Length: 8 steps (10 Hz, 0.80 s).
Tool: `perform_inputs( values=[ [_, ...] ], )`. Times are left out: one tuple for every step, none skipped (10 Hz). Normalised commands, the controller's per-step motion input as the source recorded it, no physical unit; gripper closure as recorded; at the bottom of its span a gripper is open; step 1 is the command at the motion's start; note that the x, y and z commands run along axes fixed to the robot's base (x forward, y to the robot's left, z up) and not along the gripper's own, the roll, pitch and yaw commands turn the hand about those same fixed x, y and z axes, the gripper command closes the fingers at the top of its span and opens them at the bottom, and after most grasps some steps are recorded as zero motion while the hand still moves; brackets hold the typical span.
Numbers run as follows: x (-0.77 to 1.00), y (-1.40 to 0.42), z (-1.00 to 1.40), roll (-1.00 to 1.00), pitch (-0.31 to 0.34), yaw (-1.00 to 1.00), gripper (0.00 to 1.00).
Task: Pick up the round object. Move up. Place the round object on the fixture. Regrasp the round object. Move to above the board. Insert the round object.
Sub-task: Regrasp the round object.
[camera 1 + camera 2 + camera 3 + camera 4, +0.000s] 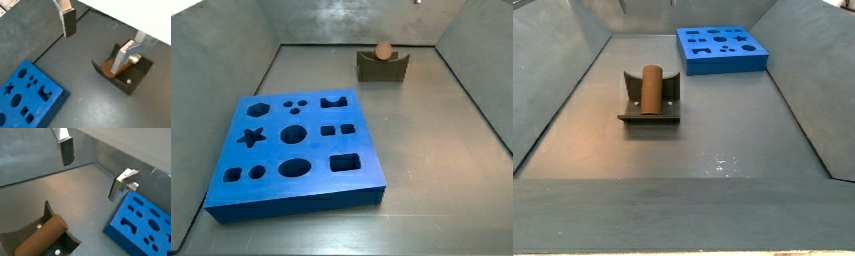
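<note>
Our gripper [100, 37] hangs above the fixture [648, 108], jaws wide and empty; the round object [647, 88], at twelve o'clock from us there, looks rigid, light, smooth: we would clamp its midsection.

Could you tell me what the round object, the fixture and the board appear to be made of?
The round object looks like wood or matte plastic: brown-orange, dull, with a paler end face. The fixture seems dark metal or plastic, matte olive-grey with screws. The board looks like moulded or printed plastic: uniform matte blue, clean-cut holes. The gripper, open above them, has silver metal fingers.
</note>
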Motion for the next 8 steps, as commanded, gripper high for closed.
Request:
perform_inputs(
  values=[
    [-0.04,-0.02,0.01,1.0,-0.005,0.01,0.0],
    [-0.03,-0.03,0.01,1.0,-0.009,0.01,0.0],
    [-0.03,-0.02,0.01,1.0,-0.013,0.01,0.0],
    [-0.03,-0.02,0.01,1.0,-0.02,0.01,0.0],
    [-0.02,-0.02,0.01,1.0,-0.024,0.01,0.0],
    [-0.02,-0.03,0.0,1.0,-0.027,0.01,0.0],
    [-0.01,-0.02,0.01,1.0,-0.034,0.01,0.0],
    [-0.01,-0.02,0.01,1.0,-0.037,0.01,0.0]
  ],
)
